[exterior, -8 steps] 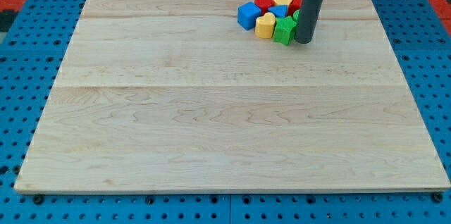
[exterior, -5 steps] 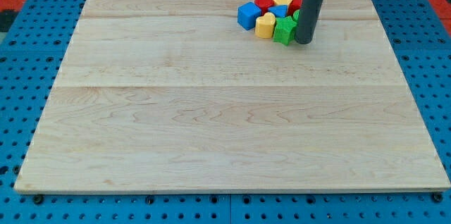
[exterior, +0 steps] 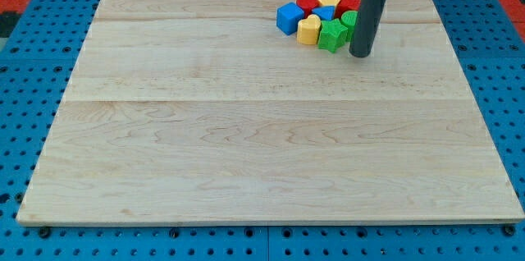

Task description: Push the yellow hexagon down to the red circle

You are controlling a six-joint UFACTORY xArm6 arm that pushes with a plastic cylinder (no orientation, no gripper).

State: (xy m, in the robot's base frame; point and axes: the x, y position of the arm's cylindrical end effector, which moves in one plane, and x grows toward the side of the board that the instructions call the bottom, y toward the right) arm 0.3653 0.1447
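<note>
Pale wooden table (exterior: pixel 246 146) carries clustered blocks near its top edge, yellow hexagon (exterior: pixel 308 29) beside red circle (exterior: pixel 308 2), my tip (exterior: pixel 361 53) just right; no claw exists.

The arm is showing only as a straight, smooth, dark grey cylindrical rod, uniform in width, running down from a white collar with a dark band at the view's top to my tip (exterior: pixel 360 54).

Blocks all bunched at the wooden board (exterior: pixel 246 146)'s top; yellow hexagon (exterior: pixel 329 0) boxed in by red circle (exterior: pixel 307 2) and blue block (exterior: pixel 326 12). The tip (exterior: pixel 359 53) sits just right of the cluster.
</note>
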